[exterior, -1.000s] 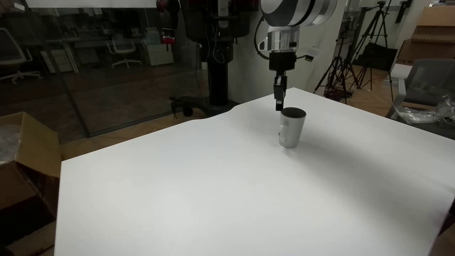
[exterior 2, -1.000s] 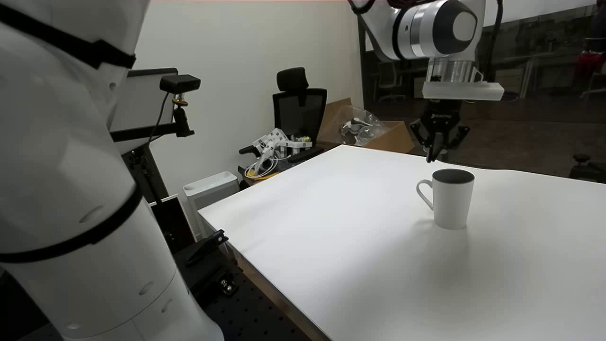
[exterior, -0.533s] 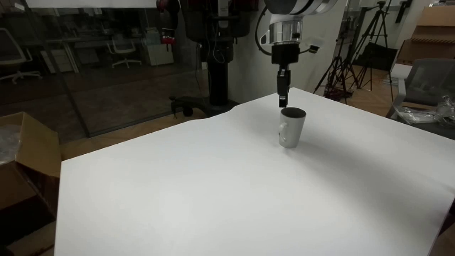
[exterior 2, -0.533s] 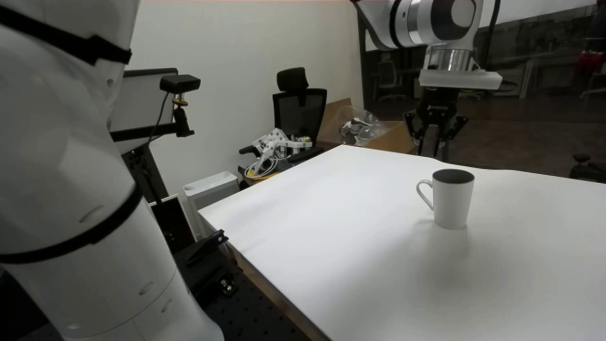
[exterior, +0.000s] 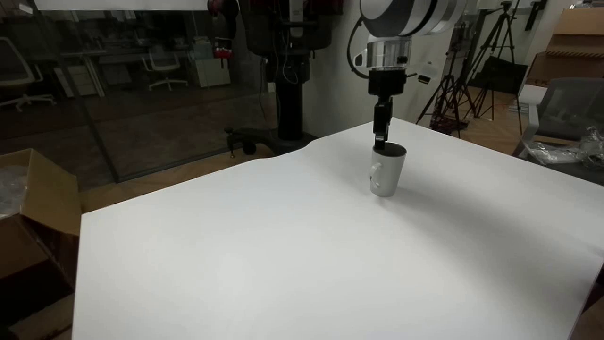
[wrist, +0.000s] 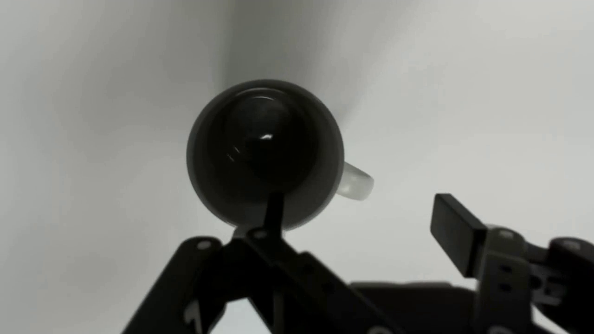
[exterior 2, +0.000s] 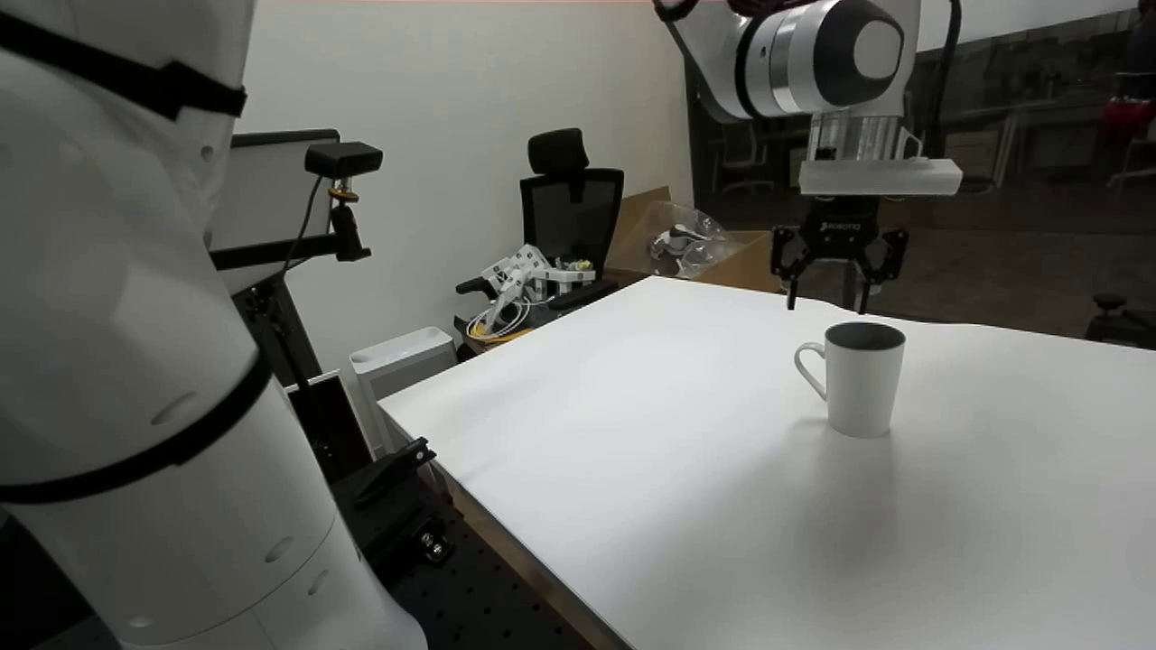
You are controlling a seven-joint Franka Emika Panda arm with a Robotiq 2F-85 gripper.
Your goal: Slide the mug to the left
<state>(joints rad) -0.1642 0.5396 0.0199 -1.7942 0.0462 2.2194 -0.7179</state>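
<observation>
- My tool has just spread: a second ago its fingers stood close together in an exterior view, and now they hang well apart, pinching nothing.
- It rose slightly, then dropped again and shifted rightward in an exterior view, where a fingertip now overlaps the upper left of the mug.
- The mug hasn't moved: it stands upright on the counter, right of the middle in both exterior views.
- In the wrist view it sits just left of the middle, its handle pointing right and slightly down. One finger crosses its lower edge in that picture; the other is well to the right of the handle.
- I can't be sure about contact, but an exterior view leaves a sliver between fingertip and mug, so I judge I'm not touching it.
- I take the opening as getting ready to grip, perhaps near the handle, rather than push. The slide hasn't begun.
- Going straight down here, one finger might land on or inside the mug and tip it, so I'd line up first.
</observation>
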